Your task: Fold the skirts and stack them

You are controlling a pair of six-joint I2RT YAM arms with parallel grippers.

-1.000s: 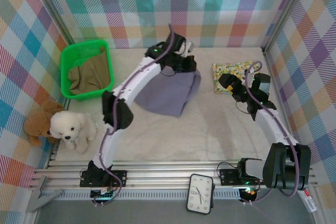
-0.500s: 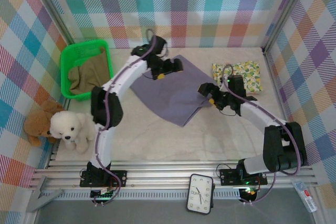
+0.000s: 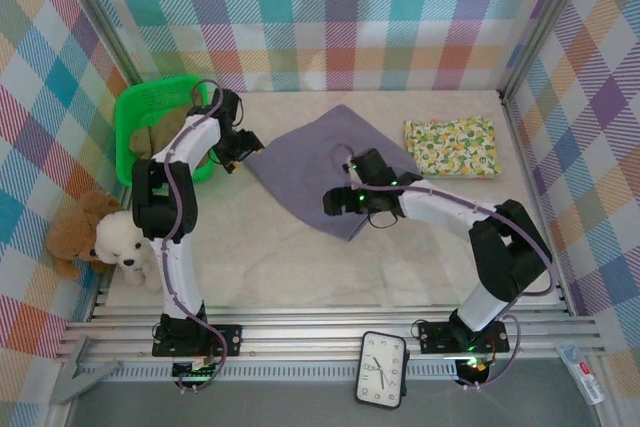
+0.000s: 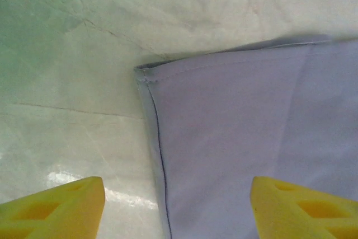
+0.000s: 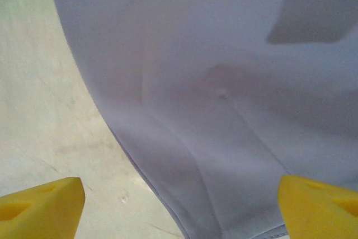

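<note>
- My left pincer [image 4: 176, 208] stands apart, with the stitched corner of the smooth lavender skirt [image 4: 251, 138] just ahead of its yellow fingertips [image 4: 53, 202].
- My right pincer [image 5: 179, 205] gapes too, over that skirt's softly creased hem.
- The floral skirt [image 3: 450, 145], a folded rectangle, lies right beside it.

Lab test cell, plaid-patterned walls [image 3: 400, 17]

Pastel plaid walls [image 3: 400, 17] on three sides, cream tabletop [image 3: 300, 257], metal rails [image 3: 330, 332] along near edge, even light.
</note>
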